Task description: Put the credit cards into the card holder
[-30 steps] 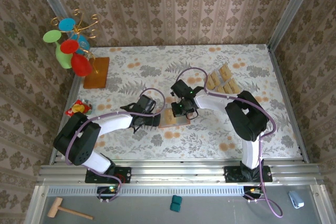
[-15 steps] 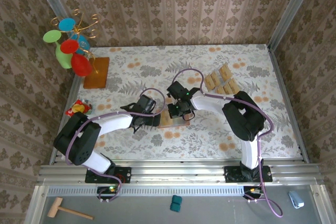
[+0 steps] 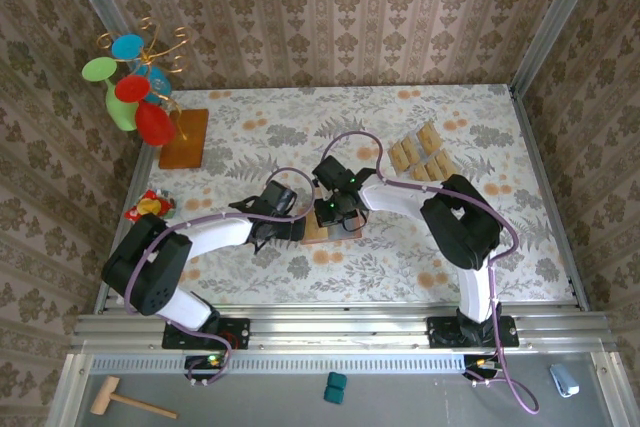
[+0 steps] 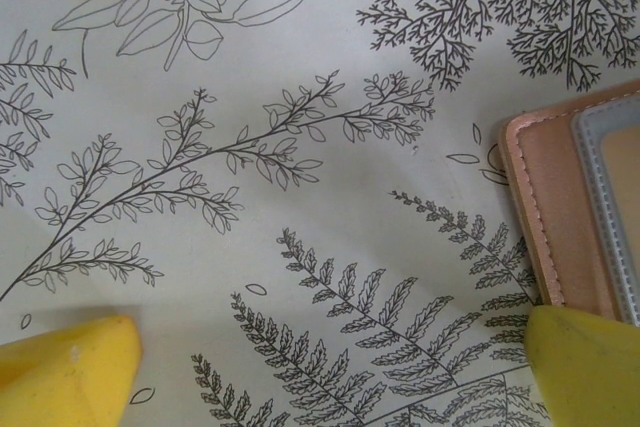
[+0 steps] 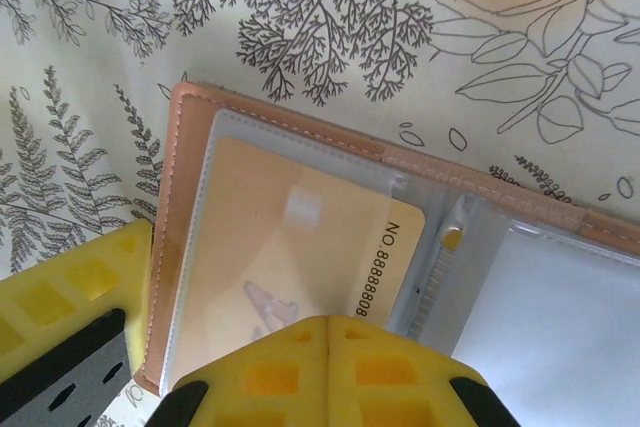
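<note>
My left end effector (image 4: 325, 377) is spread wide, low over the flowered tabletop (image 4: 250, 97). One yellow finger (image 4: 590, 367) sits at the card holder (image 4: 560, 217) edge, at 4 o'clock in my left wrist view. My right end effector (image 5: 325, 332) is closed, tips together at 6 o'clock over one credit card (image 5: 290, 247) lying in the open holder's clear sleeve. I cannot tell whether it pinches that card. The other credit cards (image 3: 425, 155) lie well apart, at 2 o'clock from the holder.
</note>
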Controlling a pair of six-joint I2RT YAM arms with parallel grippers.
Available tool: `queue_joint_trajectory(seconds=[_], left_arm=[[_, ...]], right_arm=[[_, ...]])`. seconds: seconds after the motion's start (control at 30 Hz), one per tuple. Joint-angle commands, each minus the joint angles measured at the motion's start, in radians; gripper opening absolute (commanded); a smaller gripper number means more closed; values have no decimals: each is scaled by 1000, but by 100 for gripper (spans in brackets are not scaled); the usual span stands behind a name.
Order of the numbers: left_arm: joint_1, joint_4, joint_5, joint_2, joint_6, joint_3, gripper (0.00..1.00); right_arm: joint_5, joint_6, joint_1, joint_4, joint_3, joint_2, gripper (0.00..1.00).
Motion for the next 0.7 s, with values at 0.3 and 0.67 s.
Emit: queue_joint_trajectory(seconds=[0.3,0.67], left_arm=[[65,-78,13,-142,27,3,100],[12,-85,30,-155,13,25,100]], right_arm=[[1,26,-15,9,-74,-119,0],[0,-6,-98,-11,-111,-178,26]])
